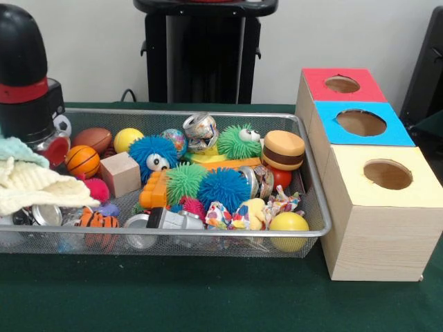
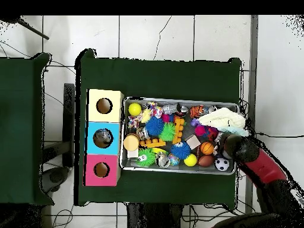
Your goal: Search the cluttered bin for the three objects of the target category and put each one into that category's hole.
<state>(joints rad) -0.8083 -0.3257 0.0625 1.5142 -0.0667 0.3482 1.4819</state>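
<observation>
Silver wire-mesh bin [image 1: 304,149] brims with light, squashy toys; we're at the end by the soccer ball. Gripper [image 2: 228,142]: its opening we cannot tell.

text: none legible | labels: none | numbers: none

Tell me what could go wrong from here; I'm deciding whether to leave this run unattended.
The arm hangs over the crowded end of the bin, next to loose cloths; these might snag and drag out. Toys are heaped tightly, so reaching for the basketball may knock neighbours. The box holes look snug, so a bulky toy could jam.
</observation>
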